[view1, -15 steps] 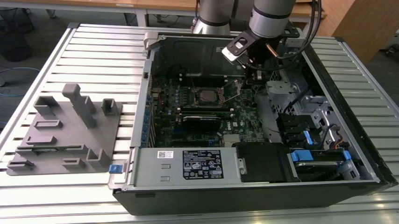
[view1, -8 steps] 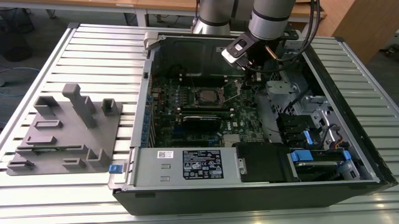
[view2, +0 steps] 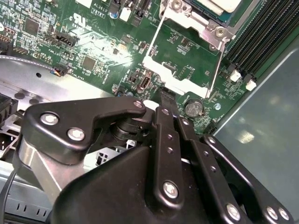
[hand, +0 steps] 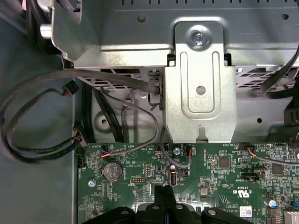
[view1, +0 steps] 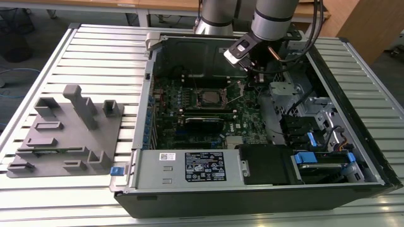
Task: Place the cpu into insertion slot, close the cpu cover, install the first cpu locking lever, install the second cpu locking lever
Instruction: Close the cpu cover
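Observation:
The silvery cpu (view1: 208,97) lies in the insertion slot (view1: 196,91) on the green motherboard; in the second wrist view the cpu (view2: 228,4) sits inside the slot's frame (view2: 205,24). The cpu cover (view2: 174,80) is swung open away from the socket, and green board shows through its square cut-out. My gripper (view2: 165,93) has its black fingers shut together, and their tip sits right at the cover's free edge. I cannot tell whether the tip touches the cover. In the first wrist view the gripper (hand: 164,190) hovers just over the board. In the exterior view the gripper (view1: 252,74) hangs to the right of the socket.
The open computer case (view1: 145,118) lies on a slatted table. A grey fixture block (view1: 63,132) stands at the exterior view's left. Near the fingers are a coin battery (view2: 193,107), loose cables (hand: 42,140) and a metal bracket (hand: 198,93). Black memory slots (view2: 266,32) flank the socket.

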Controlling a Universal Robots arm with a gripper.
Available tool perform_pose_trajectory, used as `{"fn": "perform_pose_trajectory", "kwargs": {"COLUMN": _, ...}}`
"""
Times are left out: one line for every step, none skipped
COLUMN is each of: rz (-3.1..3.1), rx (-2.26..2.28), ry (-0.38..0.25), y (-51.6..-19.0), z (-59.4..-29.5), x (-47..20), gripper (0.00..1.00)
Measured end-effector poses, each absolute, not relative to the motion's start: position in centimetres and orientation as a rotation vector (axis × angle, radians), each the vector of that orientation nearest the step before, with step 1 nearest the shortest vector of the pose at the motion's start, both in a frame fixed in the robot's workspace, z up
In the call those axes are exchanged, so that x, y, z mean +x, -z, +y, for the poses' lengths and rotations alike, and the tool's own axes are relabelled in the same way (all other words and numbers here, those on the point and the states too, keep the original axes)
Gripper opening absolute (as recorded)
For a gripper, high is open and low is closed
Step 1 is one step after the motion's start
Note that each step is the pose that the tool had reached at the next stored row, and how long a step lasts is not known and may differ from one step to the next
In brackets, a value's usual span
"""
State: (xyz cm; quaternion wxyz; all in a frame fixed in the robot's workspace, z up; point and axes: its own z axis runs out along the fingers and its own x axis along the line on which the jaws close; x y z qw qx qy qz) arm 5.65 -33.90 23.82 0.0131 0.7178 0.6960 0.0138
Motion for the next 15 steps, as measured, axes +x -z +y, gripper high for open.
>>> {"fn": "perform_pose_trajectory", "kwargs": {"rz": 2.168, "rx": 2.236, "ry": -0.043, "y": -23.8, "z": -33.9, "x": 5.6, "gripper": 0.11}}
{"fn": "perform_pose_trajectory", "kwargs": {"rz": 2.168, "rx": 2.236, "ry": -0.043, "y": -23.8, "z": -33.9, "x": 5.4, "gripper": 0.11}}
{"fn": "perform_pose_trajectory", "kwargs": {"rz": 2.168, "rx": 2.237, "ry": -0.043, "y": -23.8, "z": -33.9, "x": 5.3, "gripper": 0.11}}
{"fn": "perform_pose_trajectory", "kwargs": {"rz": 2.168, "rx": 2.236, "ry": -0.043, "y": -23.8, "z": -33.9, "x": 5.2, "gripper": 0.11}}
{"fn": "perform_pose_trajectory", "kwargs": {"rz": 2.168, "rx": 2.236, "ry": -0.043, "y": -23.8, "z": -33.8, "x": 5.0, "gripper": 0.11}}
{"fn": "perform_pose_trajectory", "kwargs": {"rz": 2.168, "rx": 2.236, "ry": -0.043, "y": -23.8, "z": -33.8, "x": 4.8, "gripper": 0.11}}
{"fn": "perform_pose_trajectory", "kwargs": {"rz": 2.168, "rx": 2.236, "ry": -0.043, "y": -23.8, "z": -33.8, "x": 4.6, "gripper": 0.11}}
{"fn": "perform_pose_trajectory", "kwargs": {"rz": 2.168, "rx": 2.236, "ry": -0.043, "y": -23.7, "z": -33.8, "x": 4.4, "gripper": 0.11}}
{"fn": "perform_pose_trajectory", "kwargs": {"rz": 2.168, "rx": 2.236, "ry": -0.043, "y": -23.7, "z": -33.8, "x": 4.2, "gripper": 0.11}}
{"fn": "perform_pose_trajectory", "kwargs": {"rz": 2.168, "rx": 2.236, "ry": -0.043, "y": -23.7, "z": -33.8, "x": 4.0, "gripper": 0.11}}
{"fn": "perform_pose_trajectory", "kwargs": {"rz": 2.168, "rx": 2.236, "ry": -0.043, "y": -23.7, "z": -33.8, "x": 3.7, "gripper": 0.11}}
{"fn": "perform_pose_trajectory", "kwargs": {"rz": 2.168, "rx": 2.236, "ry": -0.044, "y": -23.7, "z": -33.7, "x": 3.5, "gripper": 0.11}}
{"fn": "perform_pose_trajectory", "kwargs": {"rz": 2.168, "rx": 2.236, "ry": -0.044, "y": -23.7, "z": -33.7, "x": 3.2, "gripper": 0.11}}
{"fn": "perform_pose_trajectory", "kwargs": {"rz": 2.168, "rx": 2.236, "ry": -0.044, "y": -23.6, "z": -33.7, "x": 3.0, "gripper": 0.11}}
{"fn": "perform_pose_trajectory", "kwargs": {"rz": 2.167, "rx": 2.236, "ry": -0.044, "y": -23.6, "z": -33.7, "x": 2.7, "gripper": 0.11}}
